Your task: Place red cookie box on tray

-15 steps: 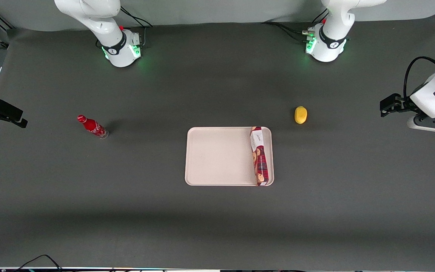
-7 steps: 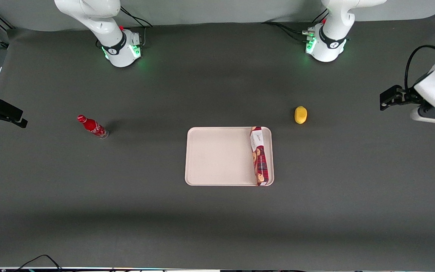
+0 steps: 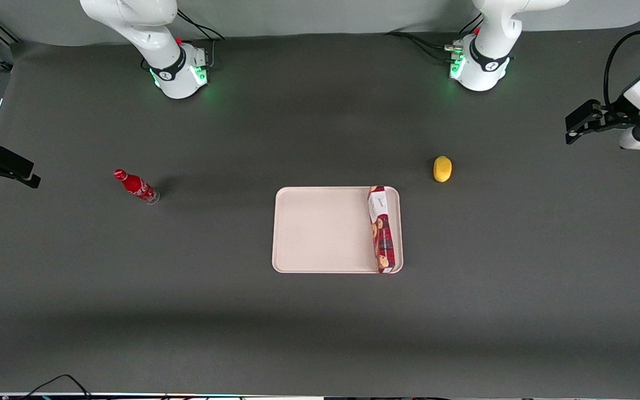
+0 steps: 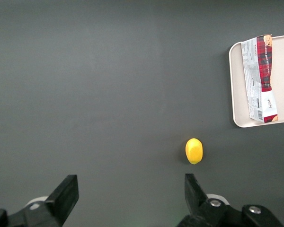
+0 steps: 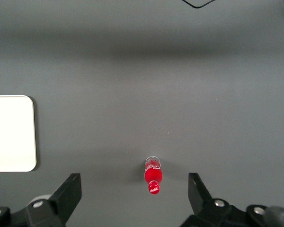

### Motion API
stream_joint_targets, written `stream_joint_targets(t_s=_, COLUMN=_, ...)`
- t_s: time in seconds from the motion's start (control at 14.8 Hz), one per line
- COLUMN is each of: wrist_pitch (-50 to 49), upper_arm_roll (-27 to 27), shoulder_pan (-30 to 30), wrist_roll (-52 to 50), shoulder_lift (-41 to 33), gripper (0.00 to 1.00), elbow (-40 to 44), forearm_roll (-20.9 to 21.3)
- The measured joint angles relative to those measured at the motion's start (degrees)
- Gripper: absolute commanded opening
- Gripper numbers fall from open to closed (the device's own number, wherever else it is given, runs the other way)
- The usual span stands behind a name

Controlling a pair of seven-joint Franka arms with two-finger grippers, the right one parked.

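Looking at red cookie box [image 3: 382, 229]: lies inside tray [image 3: 320, 233], long side along tray's edge nearest working arm. Your gripper [image 4: 131, 195] spread wide, holding nothing, well apart near table's end.

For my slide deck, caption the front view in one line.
Dark red cookie box lies on the pale beige tray; open gripper hangs away, empty.

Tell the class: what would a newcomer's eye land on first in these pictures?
Probably the pale tray mid-table, with the red cookie box lying along its edge nearest the working arm. Next, the yellow lemon-like object beside the tray, and the open end effector hanging empty, high above the table.
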Motion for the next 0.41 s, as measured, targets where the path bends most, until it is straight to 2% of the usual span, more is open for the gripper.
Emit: stream_joint_targets(t_s=0.41, wrist_pitch=0.2, upper_arm_roll=0.3, shoulder_pan=0.0, wrist_roll=-0.9, shoulder_lift=1.3, gripper=1.0, elbow=1.2, forearm_roll=2.3)
